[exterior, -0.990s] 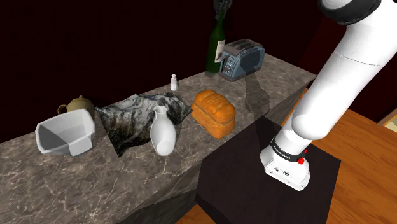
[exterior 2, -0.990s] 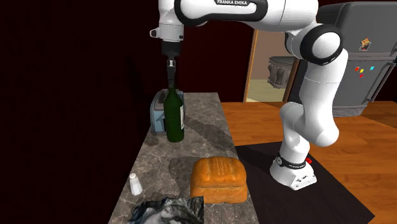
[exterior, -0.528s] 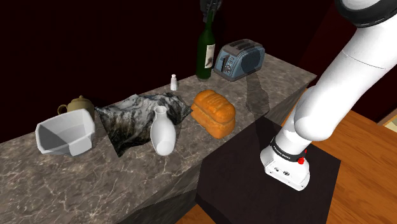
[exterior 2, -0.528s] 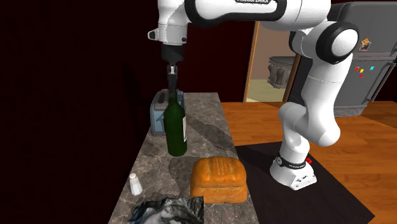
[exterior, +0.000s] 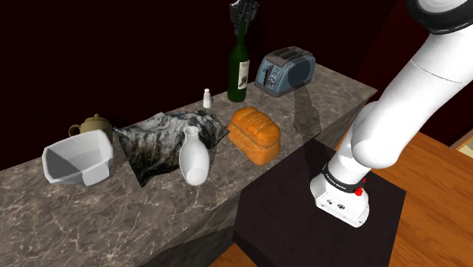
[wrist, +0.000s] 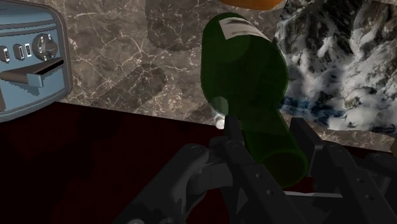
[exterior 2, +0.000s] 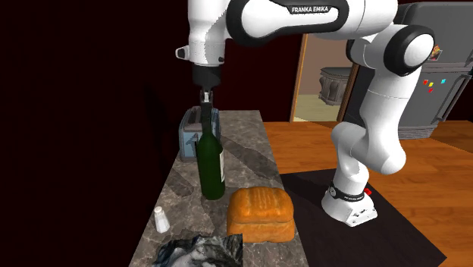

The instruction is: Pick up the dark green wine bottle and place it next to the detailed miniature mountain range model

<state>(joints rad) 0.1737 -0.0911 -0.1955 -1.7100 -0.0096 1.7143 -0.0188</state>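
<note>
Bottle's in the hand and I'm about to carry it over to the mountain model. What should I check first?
1. The hand shut on the neck of the wine bottle: ok.
2. Bottle hanging upright: ok.
3. Bottle base clear of the marble counter: cannot tell.
4. Path to the mountain range model free: not ok, the white shaker stands between.
5. Room for the bottle beside the model: cannot tell; shaker, white vase and bread loaf crowd it.

Dark green wine bottle (exterior: pixel 238 72) with a white label; grey, white-veined desk (exterior: pixel 341 87); orange bread loaf (exterior: pixel 255 133); blue-grey toaster (exterior: pixel 285 70).
</note>
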